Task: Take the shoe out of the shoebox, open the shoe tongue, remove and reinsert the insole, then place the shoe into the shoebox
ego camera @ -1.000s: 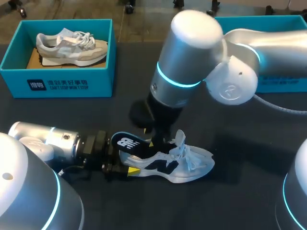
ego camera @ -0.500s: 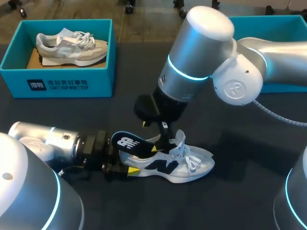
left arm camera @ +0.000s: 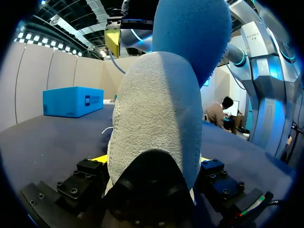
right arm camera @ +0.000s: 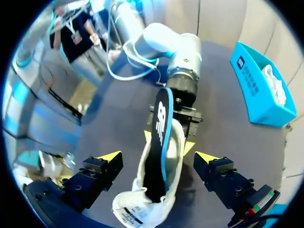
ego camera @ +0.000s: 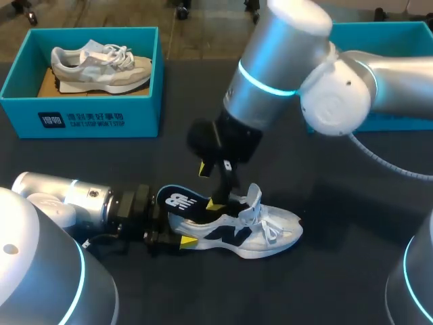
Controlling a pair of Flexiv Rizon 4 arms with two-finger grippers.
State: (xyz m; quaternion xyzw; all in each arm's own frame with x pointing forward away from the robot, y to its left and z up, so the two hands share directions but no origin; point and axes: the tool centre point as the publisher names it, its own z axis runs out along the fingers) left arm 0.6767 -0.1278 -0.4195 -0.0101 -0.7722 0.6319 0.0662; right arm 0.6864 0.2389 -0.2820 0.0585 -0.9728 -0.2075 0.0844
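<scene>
Near the front of the dark table [ego camera: 338, 284], a white shoe [ego camera: 260, 233] with black marks stands upright on its sole, with its toe pointing right and its heel pointing left. A blue and black insole [ego camera: 181, 203] sticks up out of the heel end, half in and half out of the shoe. My left arm comes in low from the left. The left gripper [left arm camera: 151, 164] pinches the heel of the shoe, with one finger on each side. From the left wrist, the fuzzy grey back of the heel fills most of what can be seen, with the blue insole rising above it. My right arm reaches in from the far right and bends down over the middle of the table. The right gripper [right arm camera: 158, 159] hangs just above the shoe with its fingers spread wide, one on each side, and they touch nothing. Far away on the left sits a blue box [ego camera: 81, 118] with a grey shoe [ego camera: 101, 66] lying inside it. Far away on the right is a second blue box [ego camera: 399, 118], partly hidden behind the right arm.
</scene>
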